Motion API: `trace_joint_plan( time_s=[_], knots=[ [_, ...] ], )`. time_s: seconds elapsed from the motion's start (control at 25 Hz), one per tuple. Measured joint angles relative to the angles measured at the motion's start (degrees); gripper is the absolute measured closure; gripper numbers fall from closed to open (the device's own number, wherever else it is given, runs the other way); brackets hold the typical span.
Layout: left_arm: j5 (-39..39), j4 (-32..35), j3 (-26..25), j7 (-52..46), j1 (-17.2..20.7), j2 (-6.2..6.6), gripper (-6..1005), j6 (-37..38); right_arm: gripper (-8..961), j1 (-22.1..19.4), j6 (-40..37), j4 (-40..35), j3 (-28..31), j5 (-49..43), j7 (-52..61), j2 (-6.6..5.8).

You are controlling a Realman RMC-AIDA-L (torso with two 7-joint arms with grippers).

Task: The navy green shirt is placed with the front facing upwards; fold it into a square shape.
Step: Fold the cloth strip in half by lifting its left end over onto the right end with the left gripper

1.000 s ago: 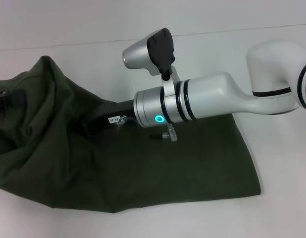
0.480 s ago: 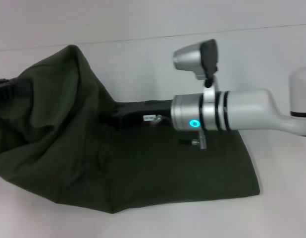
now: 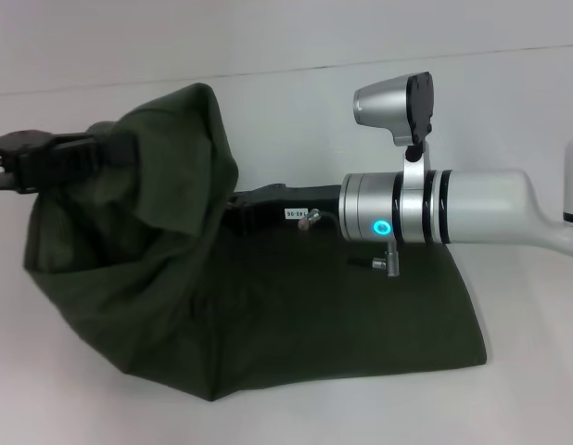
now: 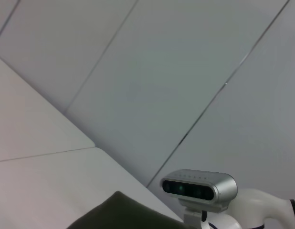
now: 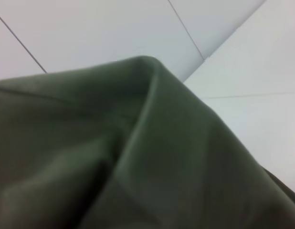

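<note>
The navy green shirt [image 3: 314, 315] lies on the white table with its plain green side showing; no lettering shows. Its left part is lifted off the table and hangs as a tall fold. My left gripper [image 3: 124, 150] comes in from the left edge and is shut on the raised cloth near the fold's top. My right gripper [image 3: 229, 206] reaches in from the right over the flat part and grips the same raised fold, its fingertips buried in cloth. The shirt fills the right wrist view [image 5: 138, 157], and its top edge shows in the left wrist view [image 4: 119, 214].
The white table [image 3: 528, 371] runs out to the right and in front of the shirt, with a white wall behind. My right arm's silver wrist and its camera [image 3: 398, 102] hang over the flat cloth. That camera also shows in the left wrist view [image 4: 197, 186].
Both grippers have moved right with the cloth, the left one also up. The lifted fold has risen higher and come over toward the flat right part of the shirt.
</note>
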Motion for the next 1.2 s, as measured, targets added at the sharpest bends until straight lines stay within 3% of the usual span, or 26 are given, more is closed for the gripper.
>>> trace_joint_plan(
  time_s=[0.24, 0.64, 0.88, 1.2],
  knots=[
    [-1.5, -3.9, 0.7, 0.3, -1.8, -0.8, 930, -0.9, 893, 0.4, -0.2, 0.0, 0.0, 0.0, 0.0, 0.1],
    [-5.9, -7.2, 6.7, 0.2, -2.5, -2.47, 920, -4.9, 889, -0.7, -1.8, 0.0, 0.3, 0.0, 0.2, -0.07],
    [-7.0, -8.3, 7.9, 0.5, -2.7, -3.46, 913, -6.9, 887, -3.7, -4.6, -2.7, 1.7, 0.0, 0.6, -0.12],
    [-10.3, -12.5, 12.4, 2.0, -3.1, -3.56, 905, -10.6, 884, -7.7, -8.1, -7.1, 2.1, 0.0, 3.0, -0.41]
  ],
)
